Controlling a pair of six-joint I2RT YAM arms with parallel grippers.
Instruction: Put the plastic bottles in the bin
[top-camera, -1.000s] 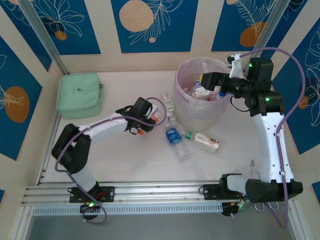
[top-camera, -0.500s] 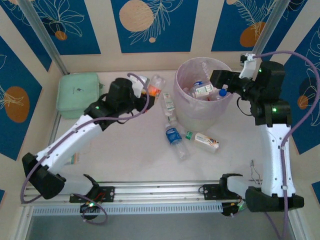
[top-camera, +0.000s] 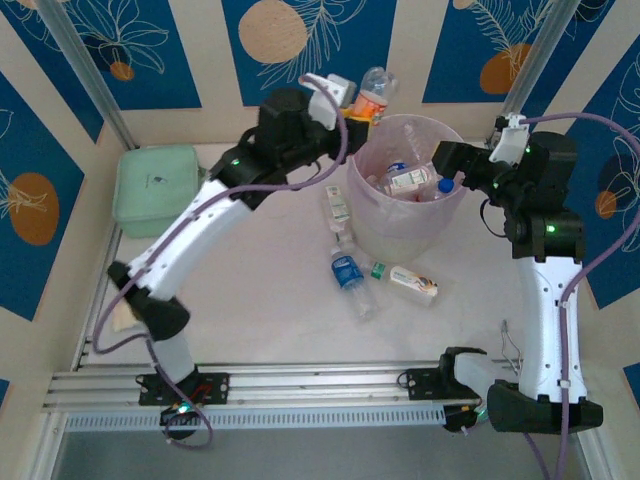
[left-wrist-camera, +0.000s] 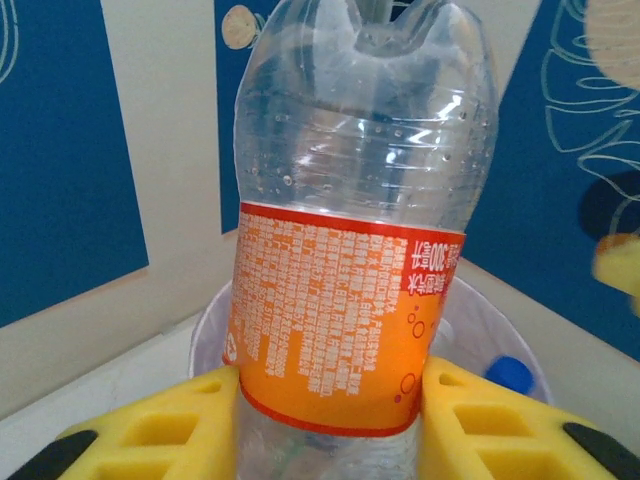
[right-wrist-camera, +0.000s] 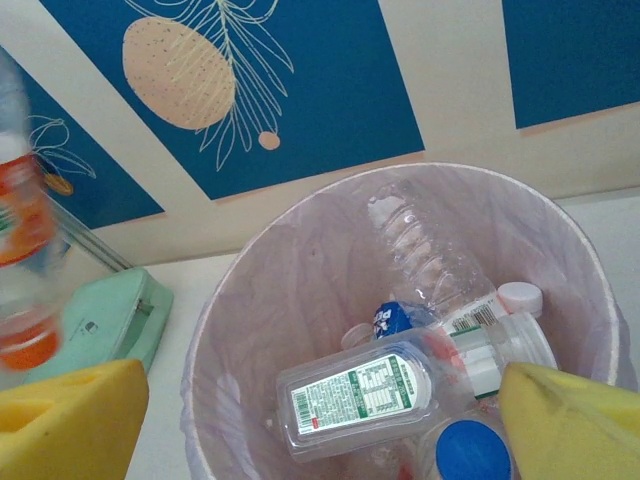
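The left end effector (top-camera: 358, 108) is clamping a ribbed, clear, orange-labelled bottle (top-camera: 375, 88) above the eleven o'clock rim of the round translucent bin (top-camera: 400, 232), while the right end effector (top-camera: 452, 160) is gaping empty at three o'clock.

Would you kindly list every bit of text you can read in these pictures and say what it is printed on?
"300", upside down, on the orange-label bottle; its other white print is too small to read.
On the white-label bottle in the bin: a table and a barcode, too small to read.
On the blue label in the bin: white letters, blurred.
On the loose bottles beside the bin: labels too small to read.
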